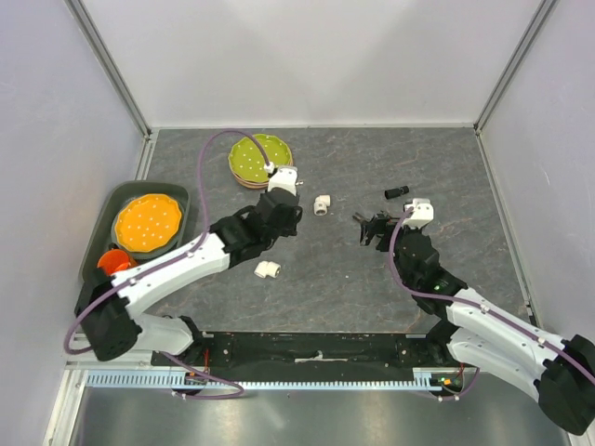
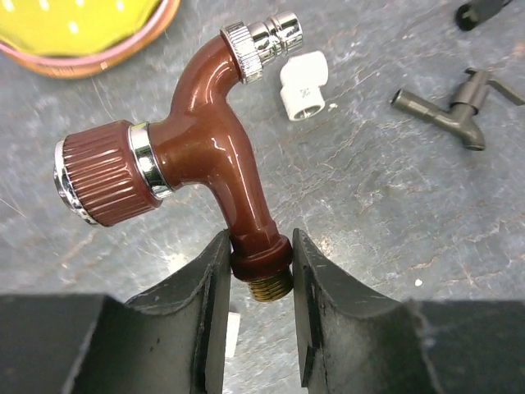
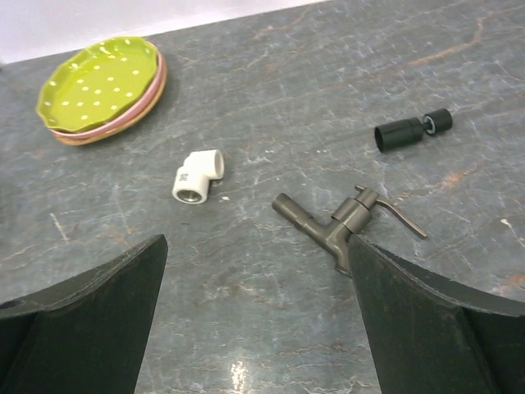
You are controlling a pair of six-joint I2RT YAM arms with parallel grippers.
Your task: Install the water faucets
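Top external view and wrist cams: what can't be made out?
- Reddish-brown faucet: mostly hidden in the top view under the left gripper.
- Dark grey faucet: tiny in the top view; in the right wrist view a finger covers its lower end.
- Near elbow fitting: top view, too small for detail.

There are two water faucets [image 2: 205, 156], two white elbows [image 3: 197, 175], one black cylinder [image 3: 410, 131], one green plate [image 3: 98, 78].

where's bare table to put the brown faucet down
Widest bare patch: the far right corner, behind the black cylinder. Also bare: the near middle, between the near elbow and the right arm. Crowded: the middle band, from the plates past the far elbow to the grey faucet.
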